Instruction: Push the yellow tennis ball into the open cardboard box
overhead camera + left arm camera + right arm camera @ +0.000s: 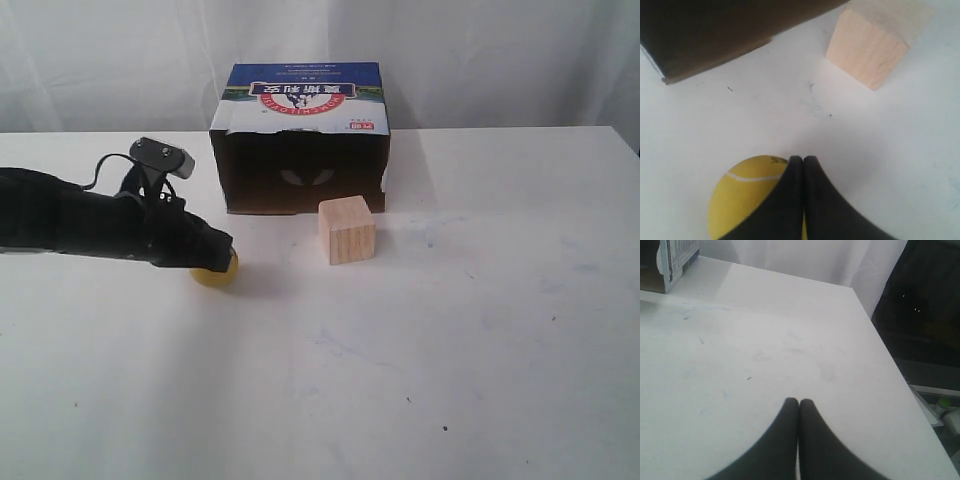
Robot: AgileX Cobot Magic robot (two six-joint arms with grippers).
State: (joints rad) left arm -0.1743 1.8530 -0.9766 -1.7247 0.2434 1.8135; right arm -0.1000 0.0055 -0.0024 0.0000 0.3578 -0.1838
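Yellow tennis ball (218,273) near the open cardboard box (300,165), beneath the closed, empty left end effector (224,252).
Its white seam shows only in the left wrist view; the right end effector (799,401) is closed, empty too.

Exterior view: fuzzy dull-yellow tennis ball (220,277) shows only as lower sliver under tip of black left gripper (226,252); rest hidden behind fingers. Left arm cropped at frame edge. Left wrist view: ball partly covered by pressed-together fingers (785,200), also cropped. Large brown open cardboard box (300,95): interior beyond fingers too dark to make out; cropped in left wrist view. Pale wooden cube (872,45) ahead of fingers: far end cropped. Right wrist view: only box corner shows, far beyond black right gripper (799,402); print too small to read.
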